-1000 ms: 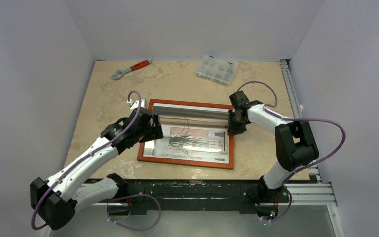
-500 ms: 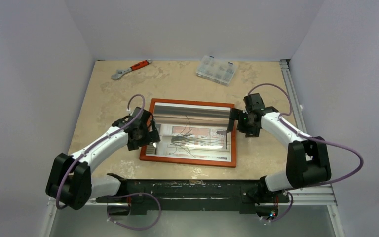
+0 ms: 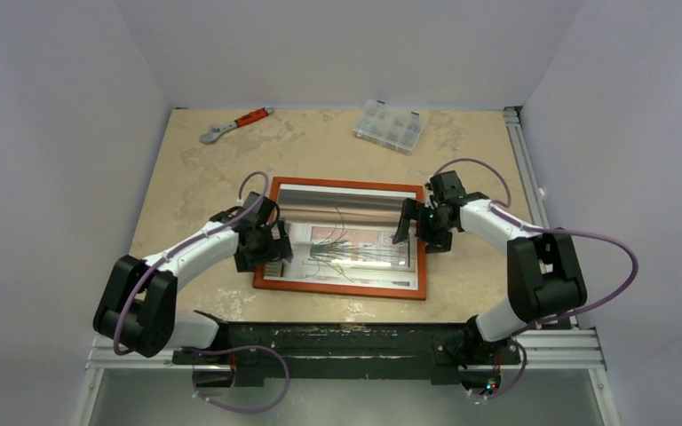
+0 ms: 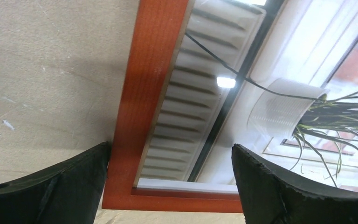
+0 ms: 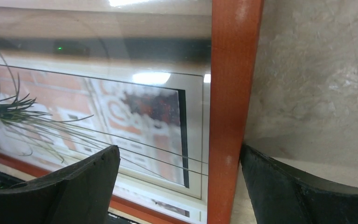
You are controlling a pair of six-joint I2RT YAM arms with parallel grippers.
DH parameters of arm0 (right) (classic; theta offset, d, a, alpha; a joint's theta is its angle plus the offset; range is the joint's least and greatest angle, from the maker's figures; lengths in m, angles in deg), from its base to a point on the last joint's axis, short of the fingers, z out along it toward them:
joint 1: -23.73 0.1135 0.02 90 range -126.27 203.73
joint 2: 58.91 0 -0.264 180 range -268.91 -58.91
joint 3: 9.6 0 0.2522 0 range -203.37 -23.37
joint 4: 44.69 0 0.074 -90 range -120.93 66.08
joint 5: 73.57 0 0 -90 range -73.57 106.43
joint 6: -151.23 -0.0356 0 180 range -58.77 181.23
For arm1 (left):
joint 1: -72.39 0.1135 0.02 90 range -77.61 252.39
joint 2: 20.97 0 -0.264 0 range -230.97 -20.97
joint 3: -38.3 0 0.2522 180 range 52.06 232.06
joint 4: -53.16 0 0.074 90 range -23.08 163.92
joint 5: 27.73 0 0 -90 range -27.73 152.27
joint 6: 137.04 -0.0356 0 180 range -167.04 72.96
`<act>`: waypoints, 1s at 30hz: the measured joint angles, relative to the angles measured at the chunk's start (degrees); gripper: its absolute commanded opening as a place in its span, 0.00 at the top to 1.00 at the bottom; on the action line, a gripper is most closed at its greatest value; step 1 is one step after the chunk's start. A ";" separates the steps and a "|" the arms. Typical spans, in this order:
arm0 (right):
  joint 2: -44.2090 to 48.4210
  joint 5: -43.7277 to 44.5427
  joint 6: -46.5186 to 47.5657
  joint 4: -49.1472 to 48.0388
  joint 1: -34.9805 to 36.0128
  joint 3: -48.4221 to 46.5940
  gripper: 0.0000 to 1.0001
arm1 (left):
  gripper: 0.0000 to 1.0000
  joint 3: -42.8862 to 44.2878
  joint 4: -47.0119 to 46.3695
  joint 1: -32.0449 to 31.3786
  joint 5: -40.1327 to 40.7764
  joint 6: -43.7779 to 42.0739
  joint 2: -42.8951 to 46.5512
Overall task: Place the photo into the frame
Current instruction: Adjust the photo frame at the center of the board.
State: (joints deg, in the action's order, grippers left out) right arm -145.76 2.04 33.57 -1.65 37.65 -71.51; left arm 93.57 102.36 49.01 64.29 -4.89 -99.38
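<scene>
The photo [image 3: 355, 253] lies face up inside the frame [image 3: 337, 288], flat on the worktop [image 3: 320, 151]. My left end effector [image 3: 271, 248] and right end effector [image 3: 411, 232] stand wide open, holding nothing (each straddles one side rail), so I judge it seated

We see bright, even overhead light; white glare patches sit on the glossy photo [image 3: 351, 244], and shadows are soft.
</scene>
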 measured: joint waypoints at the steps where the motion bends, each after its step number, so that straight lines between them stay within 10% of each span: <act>1: -1.20 -0.33 -0.20 -0.26 0.79 -1.11 0.03 | 0.03 -0.39 -0.42 -0.07 -0.52 0.00 0.61; 16: -20.65 13.00 5.27 6.49 4.02 -24.85 0.02 | 0.05 -2.62 2.51 -23.47 1.03 8.68 3.65; 30: -29.33 17.46 9.20 7.19 6.05 -37.73 0.02 | 0.04 11.61 9.42 -42.58 -3.52 26.75 -13.25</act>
State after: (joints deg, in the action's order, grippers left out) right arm -175.09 19.51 42.77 5.54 43.70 -109.23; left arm 105.18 111.78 6.44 60.77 21.87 -112.63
